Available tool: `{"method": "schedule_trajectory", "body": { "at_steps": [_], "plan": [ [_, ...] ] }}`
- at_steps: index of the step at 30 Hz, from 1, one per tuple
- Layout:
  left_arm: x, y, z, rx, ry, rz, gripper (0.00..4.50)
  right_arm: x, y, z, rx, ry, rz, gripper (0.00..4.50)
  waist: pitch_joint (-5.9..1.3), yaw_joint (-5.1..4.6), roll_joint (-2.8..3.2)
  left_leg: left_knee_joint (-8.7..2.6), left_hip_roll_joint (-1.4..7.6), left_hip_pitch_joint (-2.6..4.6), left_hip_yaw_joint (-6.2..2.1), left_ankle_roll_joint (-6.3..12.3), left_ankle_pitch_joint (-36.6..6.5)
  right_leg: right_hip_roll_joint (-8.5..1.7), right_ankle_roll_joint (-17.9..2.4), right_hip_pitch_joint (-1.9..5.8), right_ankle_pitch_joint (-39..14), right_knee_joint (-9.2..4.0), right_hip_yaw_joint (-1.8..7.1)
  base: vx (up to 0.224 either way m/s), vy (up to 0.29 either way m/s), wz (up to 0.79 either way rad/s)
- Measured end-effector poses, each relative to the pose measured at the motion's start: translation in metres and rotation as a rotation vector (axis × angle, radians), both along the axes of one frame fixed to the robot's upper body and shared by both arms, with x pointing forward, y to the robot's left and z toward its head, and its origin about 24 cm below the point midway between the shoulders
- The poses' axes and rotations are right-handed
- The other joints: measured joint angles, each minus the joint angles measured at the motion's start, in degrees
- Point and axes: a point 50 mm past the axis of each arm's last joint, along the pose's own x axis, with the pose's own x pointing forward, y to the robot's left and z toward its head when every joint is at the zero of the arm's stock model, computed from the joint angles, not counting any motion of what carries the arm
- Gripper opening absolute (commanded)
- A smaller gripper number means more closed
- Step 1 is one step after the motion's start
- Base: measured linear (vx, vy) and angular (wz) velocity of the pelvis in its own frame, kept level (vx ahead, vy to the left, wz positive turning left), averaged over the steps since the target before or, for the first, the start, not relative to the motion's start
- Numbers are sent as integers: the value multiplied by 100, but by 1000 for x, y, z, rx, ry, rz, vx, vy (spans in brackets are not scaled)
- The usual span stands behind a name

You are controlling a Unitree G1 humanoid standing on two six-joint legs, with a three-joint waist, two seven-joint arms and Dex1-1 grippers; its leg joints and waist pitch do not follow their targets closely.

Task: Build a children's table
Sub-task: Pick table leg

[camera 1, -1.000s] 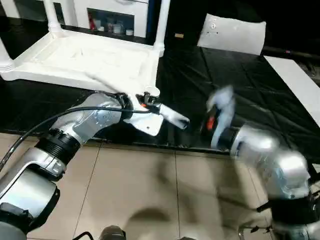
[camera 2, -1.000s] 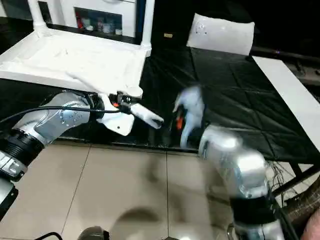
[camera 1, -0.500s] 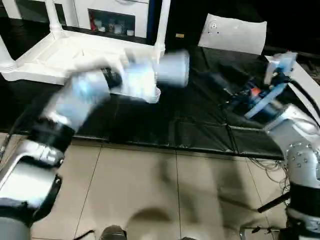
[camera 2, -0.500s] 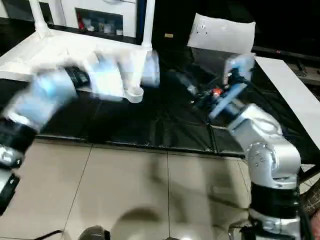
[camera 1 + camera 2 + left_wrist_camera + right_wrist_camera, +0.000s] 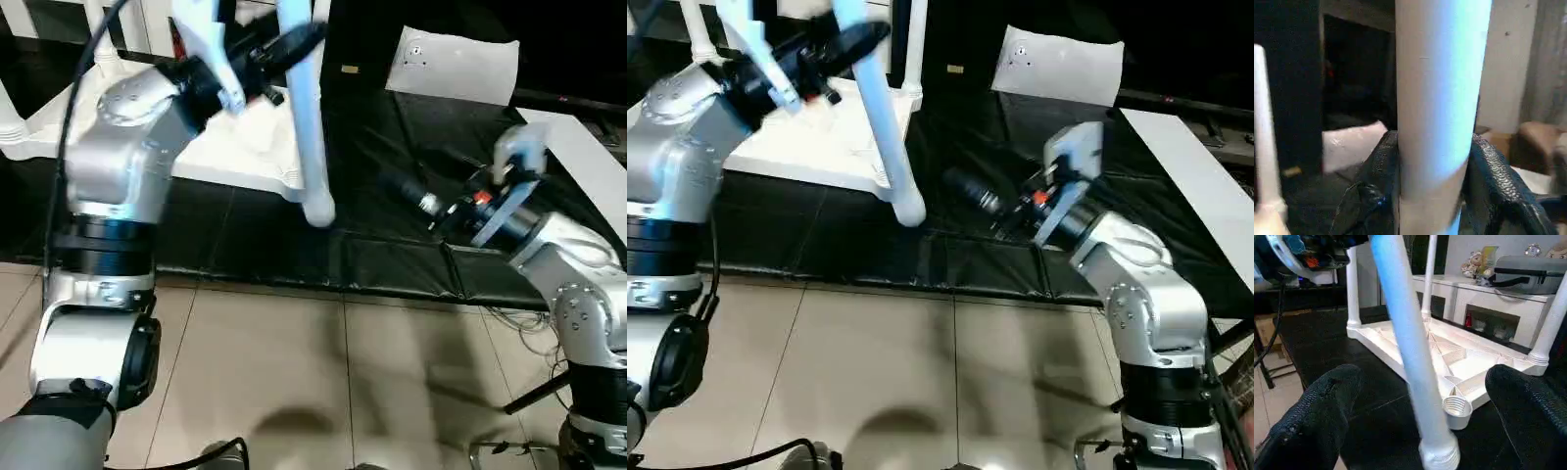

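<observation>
On the black mat (image 5: 392, 255), upturned tabletop (image 5: 235, 162), ribbed underside up. Three legs standing in corner sockets — one at far left (image 5: 1352, 289), one at the far edge (image 5: 1429, 276), one at the right (image 5: 1550, 325). Nearest corner socket (image 5: 1457, 410) empty, threaded collar showing.

Above that corner, fourth leg (image 5: 306, 117) held in the left gripper (image 5: 1432, 161), fingers (image 5: 1378, 166) clamped on both sides of the shaft. Leg hanging steeply, slightly tilted, wider collared end (image 5: 1439, 455) lowest and clear of the mat, close beside the empty socket but not over it.

Right gripper (image 5: 1422, 416) over the mat, off to the right of that corner, spread wide, holding nothing.

Step in hand, judged: seat the last leg. To do well:
- bring the low end directly over the socket before descending
- square the leg upright first — a tilted entry likely to jam or cross the threads
- lower until the end meets the collar, then twist rather than push
- use the right gripper to steady the lower shaft or brace the tabletop edge, since a light tabletop may slide on the mat.

Risk: knocking the neighbouring leg while swinging.
</observation>
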Motion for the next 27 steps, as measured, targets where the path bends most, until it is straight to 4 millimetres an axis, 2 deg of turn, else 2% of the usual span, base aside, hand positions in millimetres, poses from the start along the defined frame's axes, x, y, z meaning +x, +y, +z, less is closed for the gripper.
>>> {"method": "schedule_trajectory", "body": {
  "at_steps": [6,10,16,17,27],
  "plan": [
    [-7,6,10,-140,96,-80,148,1,2,-3,-62,3,54,450,0,16,0,0,2,-2,4,1,0,1,0,0,0,-3,0,0,0,0],
    [-19,-3,11,-161,190,-236,148,-4,9,-13,-176,51,168,450,-1,20,-3,3,3,-4,5,2,-1,1,0,1,0,-4,0,0,0,0],
    [-30,-14,12,-133,230,-330,148,-3,19,-34,-278,115,207,450,-1,5,-5,4,11,-3,7,1,0,6,1,1,1,-3,0,0,0,0],
    [-31,-15,12,-128,230,-334,148,-3,20,-36,-282,124,213,421,-1,6,-5,4,11,-2,7,1,0,6,1,1,1,-3,0,0,0,0],
    [-31,-18,9,-125,273,-341,148,-5,21,-50,-269,284,242,340,-2,4,-6,6,16,-4,8,1,0,10,2,2,1,-5,0,0,0,0]
  ]
}}
